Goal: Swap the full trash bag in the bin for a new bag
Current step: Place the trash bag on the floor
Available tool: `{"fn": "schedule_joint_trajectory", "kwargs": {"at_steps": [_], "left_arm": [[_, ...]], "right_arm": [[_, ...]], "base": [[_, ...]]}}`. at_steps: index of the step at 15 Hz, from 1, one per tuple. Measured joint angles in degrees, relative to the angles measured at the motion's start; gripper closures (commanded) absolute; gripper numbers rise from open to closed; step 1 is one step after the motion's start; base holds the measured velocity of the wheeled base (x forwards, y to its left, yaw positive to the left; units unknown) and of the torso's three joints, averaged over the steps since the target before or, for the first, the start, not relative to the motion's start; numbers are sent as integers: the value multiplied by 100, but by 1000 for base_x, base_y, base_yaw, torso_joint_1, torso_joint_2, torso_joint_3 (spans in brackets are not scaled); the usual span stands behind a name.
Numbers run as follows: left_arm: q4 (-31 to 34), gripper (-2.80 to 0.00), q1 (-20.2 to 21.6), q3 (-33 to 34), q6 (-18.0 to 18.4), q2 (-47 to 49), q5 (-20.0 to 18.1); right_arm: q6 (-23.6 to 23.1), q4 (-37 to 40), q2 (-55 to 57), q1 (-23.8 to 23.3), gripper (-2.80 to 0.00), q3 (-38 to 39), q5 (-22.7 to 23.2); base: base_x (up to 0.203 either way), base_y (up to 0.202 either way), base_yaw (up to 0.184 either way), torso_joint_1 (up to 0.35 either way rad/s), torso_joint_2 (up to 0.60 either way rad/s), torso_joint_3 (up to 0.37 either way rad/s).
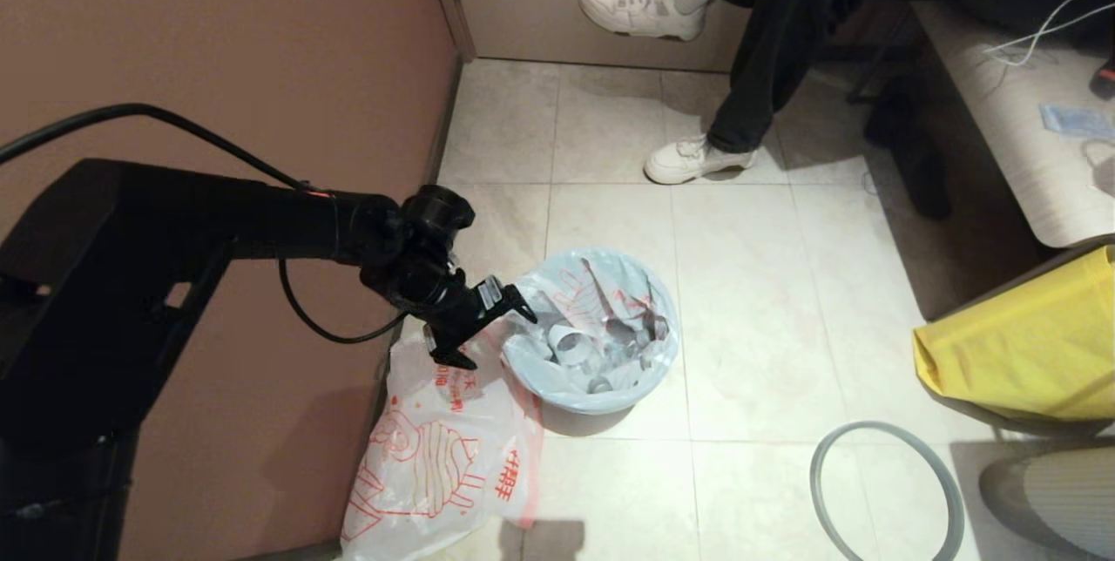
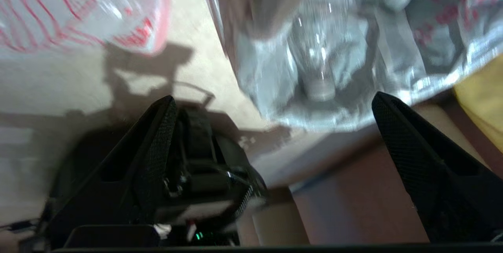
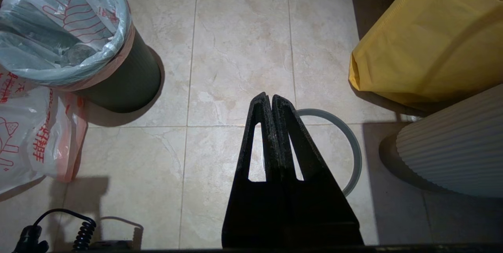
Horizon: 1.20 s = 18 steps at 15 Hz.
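The dark bin (image 3: 131, 82) stands on the tiled floor, lined with the full trash bag (image 1: 592, 326), whose edge is folded over its top. Clear bottles show through the full trash bag (image 2: 334, 48) in the left wrist view. My left gripper (image 1: 492, 336) hangs open at the bin's left side, just off the bag's rim, with nothing between its fingers (image 2: 157, 135). The new bag (image 1: 435, 456), printed with a red cartoon, lies flat on the floor left of the bin by the wall. My right gripper (image 3: 268, 96) is shut and empty above the grey ring rim (image 3: 353, 147).
The grey ring rim (image 1: 888, 491) lies on the tiles at the front right. A large yellow bag (image 1: 1028, 343) and a white ribbed object (image 1: 1054, 491) stand at the right. A seated person's shoes (image 1: 697, 158) are beyond the bin. A brown wall (image 1: 261, 64) runs along the left.
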Motion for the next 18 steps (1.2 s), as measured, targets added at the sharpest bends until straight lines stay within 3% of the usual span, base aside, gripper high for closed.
{"fn": "schedule_joint_trajectory", "kwargs": {"at_steps": [2, 3, 4, 6, 11, 13, 18], "left_arm": [[-893, -280, 194, 906, 114, -257, -494], [-1395, -280, 211, 1246, 243, -328, -489], [-1824, -280, 148, 1464, 379, -326, -232], [-2028, -280, 37, 1565, 426, -240, 555], [-2756, -280, -323, 1668, 151, 165, 2226], [-2793, -280, -390, 1665, 104, 259, 2588], [-2846, -280, -589, 1768, -253, -24, 2834]], "right_arm": [[-2, -2, 0, 0, 0, 0, 0], [0, -2, 0, -2, 0, 0, 0], [-2, -4, 0, -2, 0, 0, 0], [0, -2, 0, 4, 0, 0, 0], [0, -4, 0, 0, 0, 0, 0], [0, 0, 0, 0, 0, 0, 0], [0, -2, 0, 2, 0, 0, 0]], "base": [[0, 0, 0, 0, 0, 0], [0, 0, 0, 0, 0, 0], [0, 0, 0, 0, 0, 0], [0, 0, 0, 0, 0, 0], [0, 0, 0, 0, 0, 0], [0, 0, 0, 0, 0, 0], [0, 0, 0, 0, 0, 0]]}}
